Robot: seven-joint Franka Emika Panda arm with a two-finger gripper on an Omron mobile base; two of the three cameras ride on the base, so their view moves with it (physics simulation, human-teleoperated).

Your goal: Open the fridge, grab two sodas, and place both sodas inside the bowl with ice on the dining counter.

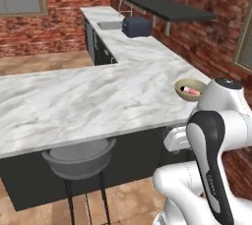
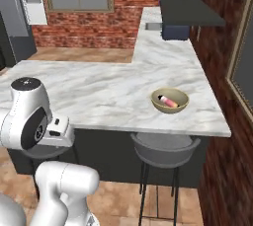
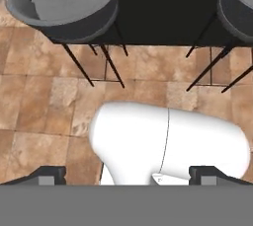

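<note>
We found the gripper released, its two dark fingertips spread wide with nothing between them, pointing down at the tan tiled floor in front of the two grey stools. Above the stools ran the thin edge of the dining counter. Near that counter's right end sat the olive-tan bowl, and inside it lay one pink soda with its dark cap. Farther back, a dark blue toaster stood on the marble beside the sink.
</note>
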